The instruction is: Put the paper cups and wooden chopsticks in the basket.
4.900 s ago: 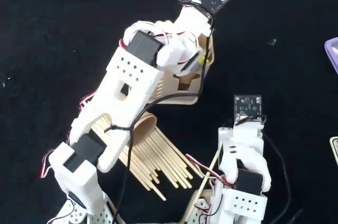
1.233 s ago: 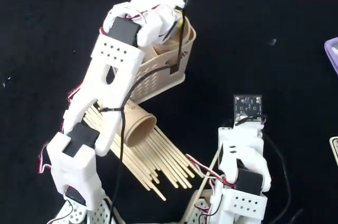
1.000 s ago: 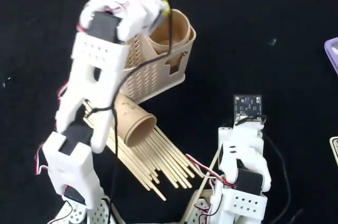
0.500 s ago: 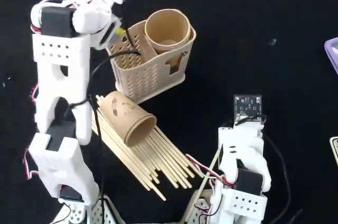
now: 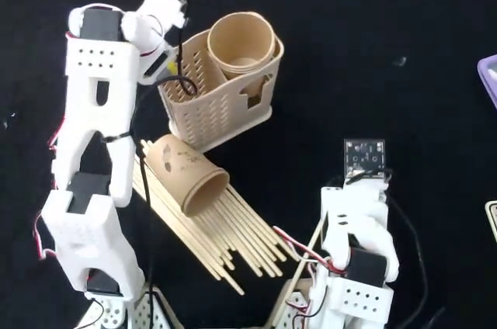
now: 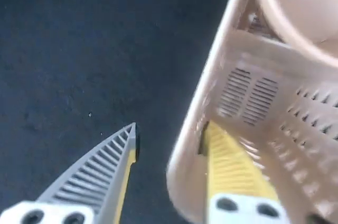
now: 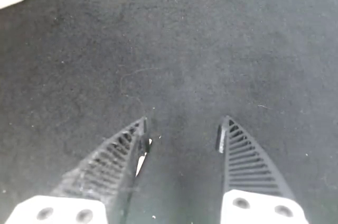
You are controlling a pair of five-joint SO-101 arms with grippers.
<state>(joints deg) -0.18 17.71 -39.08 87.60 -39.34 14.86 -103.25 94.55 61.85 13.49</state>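
Black cloth covers the surface (image 5: 404, 26) under both arms, and things on it have shifted in the last few seconds. Your left arm was stretched over the basket (image 5: 221, 112) a moment ago and has swung off to its side. The stacked paper cups (image 5: 241, 34) it was hiding now stand upright in the basket. That delivery looks done, so I'd judge the task partway along. The left fingers (image 6: 113, 166) are spread and grasp nothing. They straddle the basket's wall, one finger outside over the cloth and the other just inside the near compartment, with the wall closest to the inner finger. The stacked paper cups sit in the compartment beyond that inner finger, past a divider, and the compartment it dips into shows no chopsticks. A loose cup (image 5: 185, 172) lies on its side well back from the left fingers, toward the arm's base. It rests across the fan of wooden chopsticks (image 5: 241, 240) lying flat on the cloth, and neither is in the basket yet. The right fingers (image 7: 119, 155) are likewise parted and hold nothing, pointing at bare cloth with the task's things well apart from them. Lift clear of the wall before you turn away, or the basket may drag along.
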